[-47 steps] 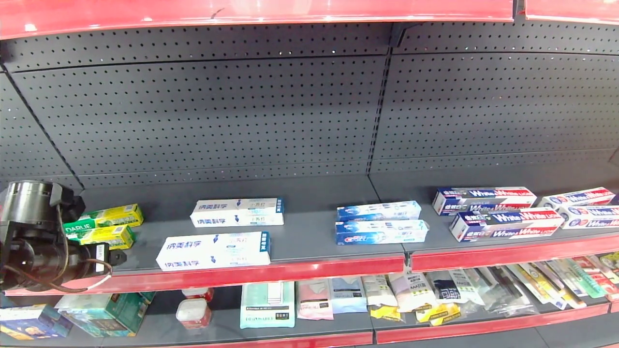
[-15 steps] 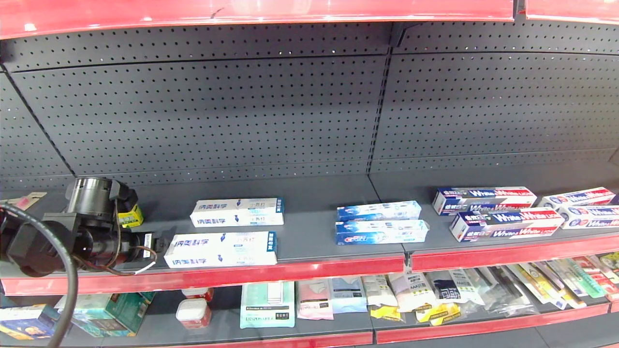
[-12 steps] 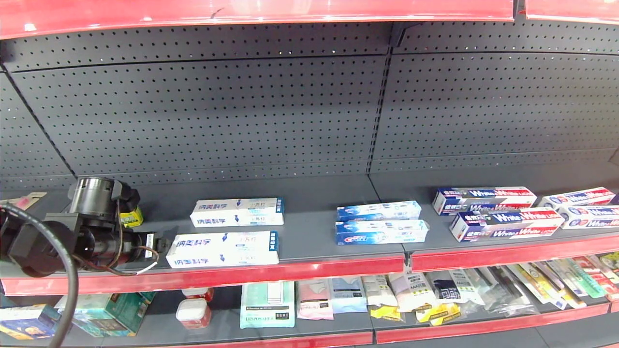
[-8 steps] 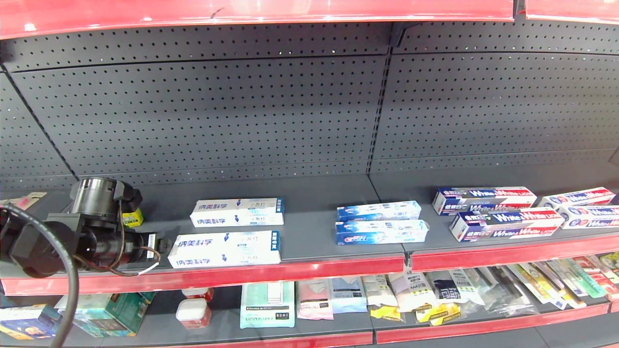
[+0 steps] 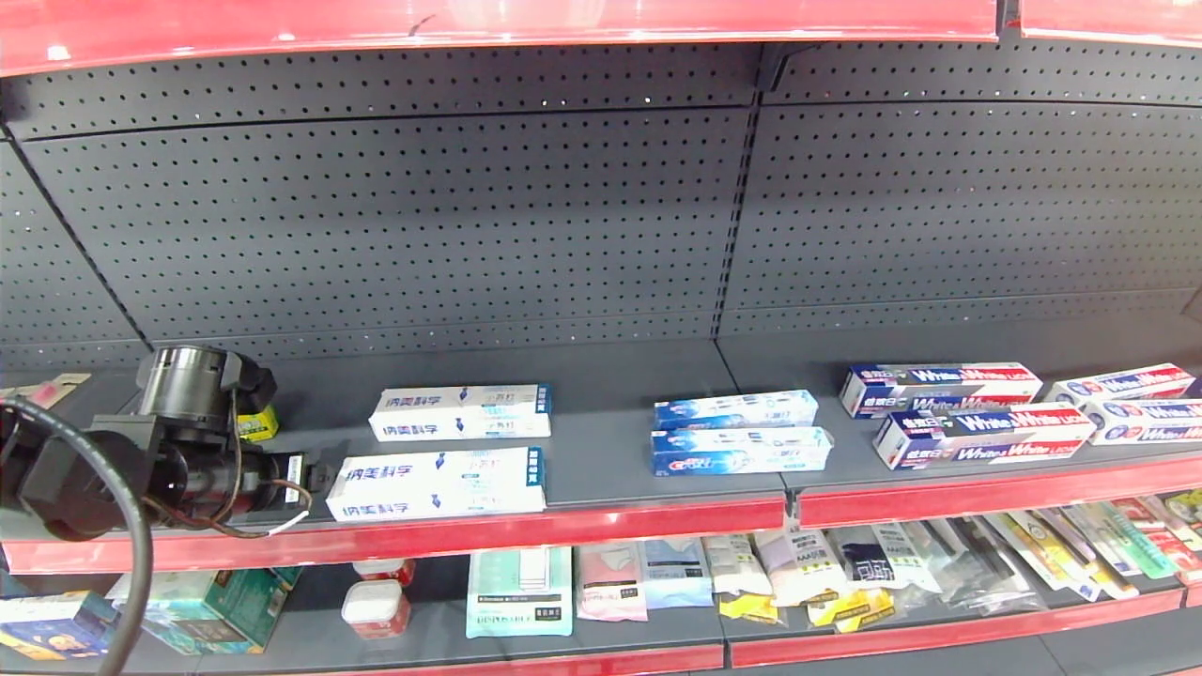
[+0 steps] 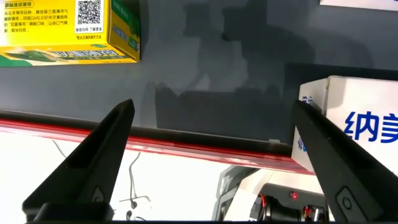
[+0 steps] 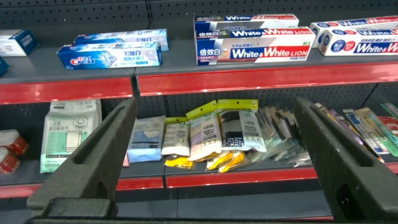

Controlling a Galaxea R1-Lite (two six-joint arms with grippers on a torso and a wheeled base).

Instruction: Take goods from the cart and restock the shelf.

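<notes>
The left gripper [image 6: 212, 109] stands wide open and empty at the shelf's [image 5: 601, 441] front edge. The white toothpaste box [image 6: 351, 127] lies just beside one finger [image 6: 336, 168]. Placing looks done. The next move is to back straight out without nudging that box.

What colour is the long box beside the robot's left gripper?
The box is white with blue print and a teal end; head view shows it best.

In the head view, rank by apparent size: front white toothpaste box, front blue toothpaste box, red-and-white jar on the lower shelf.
Largest: front white toothpaste box.
Next: front blue toothpaste box, slightly shorter and slimmer.
Smallest: red-and-white jar, by a clear margin.
</notes>
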